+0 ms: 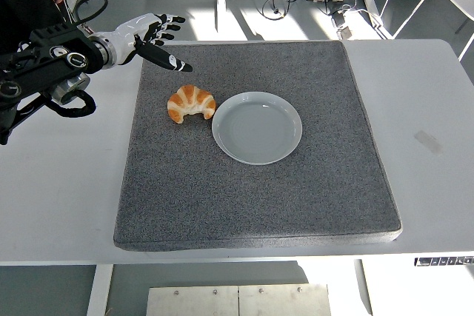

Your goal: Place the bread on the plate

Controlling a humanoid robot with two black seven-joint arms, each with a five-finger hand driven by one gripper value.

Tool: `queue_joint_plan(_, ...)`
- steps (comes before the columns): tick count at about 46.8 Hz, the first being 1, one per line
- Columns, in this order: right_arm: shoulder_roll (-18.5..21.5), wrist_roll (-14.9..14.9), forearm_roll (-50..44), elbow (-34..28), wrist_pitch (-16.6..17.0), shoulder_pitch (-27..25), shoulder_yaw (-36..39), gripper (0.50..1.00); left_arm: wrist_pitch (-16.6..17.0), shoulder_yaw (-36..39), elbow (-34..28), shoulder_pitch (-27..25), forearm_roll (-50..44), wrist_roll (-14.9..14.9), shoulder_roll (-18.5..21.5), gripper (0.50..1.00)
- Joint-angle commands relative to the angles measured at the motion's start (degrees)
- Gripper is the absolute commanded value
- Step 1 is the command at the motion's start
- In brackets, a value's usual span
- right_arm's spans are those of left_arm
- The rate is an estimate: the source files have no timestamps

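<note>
Mat [252,197]: grey, speckled, rough matt, foam-like. Plate [257,127]: pale grey, smooth, glossy. Bread [190,102]: croissant, golden-brown crust w/ slight sheen. Table [422,183]: white, smooth, matt. Left hand [152,35]: glossy white/black plastic shells.

No text or label can be read.

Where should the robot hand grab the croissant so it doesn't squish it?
Probably across the fat middle of the croissant, coming down from above. It lies flat on the mat with its horns pointing toward the near edge, and its right tip sits close to the plate, so a side approach there looks cramped. The open left hand is above and behind it.
</note>
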Motion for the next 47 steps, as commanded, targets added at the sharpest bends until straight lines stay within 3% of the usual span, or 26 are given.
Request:
queue_joint_plan(1, 0.00, 0.01, 0.00, 0.07, -0.01, 0.09, 0.00, 1.000, -0.73, 0.41, -1.60, -1.56, 1.66, 0.24, 1.44, 0.978)
queue_joint_plan(8, 0.00, 0.01, 0.00, 0.07, -0.01, 0.09, 0.00, 1.000, -1.52, 7.70, -0.37, -4.82, 13.51, -0.81, 1.10, 0.954)
queue_joint_plan(13, 0.00, 0.01, 0.00, -0.01, -0.01, 0.09, 0.00, 1.000, -2.22, 9.64, 0.51, -5.08, 16.60, -1.52, 0.31, 0.957)
queue_joint_plan(22, 0.00, 0.01, 0.00, -0.10, -0.01, 0.09, 0.00, 1.000, -7.85, 10.52, 2.44, -5.70, 19.59, -5.65, -1.01, 0.965)
queue_joint_plan(32, 0.00, -0.07, 0.00, -0.10, -0.01, 0.09, 0.00, 1.000, -8.20, 13.15, 8.77, -4.82, 22.23, -5.91, -5.76, 0.957)
queue_joint_plan(47, 0.00, 0.01, 0.00, -0.19, -0.01, 0.09, 0.00, 1.000, -8.20, 14.39, 15.27, -1.57, 22.32, -8.64, -11.82, 0.946)
